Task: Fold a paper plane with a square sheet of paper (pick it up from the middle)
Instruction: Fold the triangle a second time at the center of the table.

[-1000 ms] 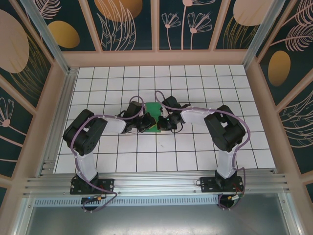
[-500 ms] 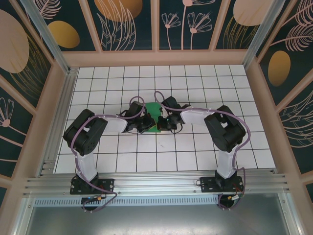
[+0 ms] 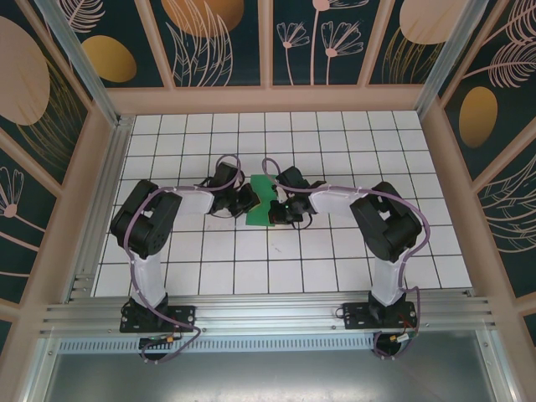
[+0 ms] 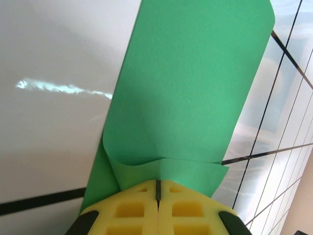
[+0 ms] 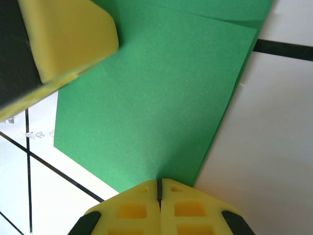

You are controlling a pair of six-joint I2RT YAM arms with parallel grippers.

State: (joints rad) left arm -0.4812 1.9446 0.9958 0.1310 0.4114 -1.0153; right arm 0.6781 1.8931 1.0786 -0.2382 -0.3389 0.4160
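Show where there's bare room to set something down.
Free: far tile rows along the back wall; near rows between left arm, right arm and base rail. Crowded: centre, left tool and right tool meeting at the folded green paper.

— How many sheets of paper [image 3: 262, 199] do you count?
— One, green.
— And grippers?
— Two: left gripper [image 3: 250, 199], right gripper [image 3: 275, 213].
— Arms?
— Two as well: left arm [image 3: 151, 228], right arm [image 3: 382, 221].

table [image 3: 335, 251]: white, black grid lines | on it: folded green paper [image 3: 261, 208]
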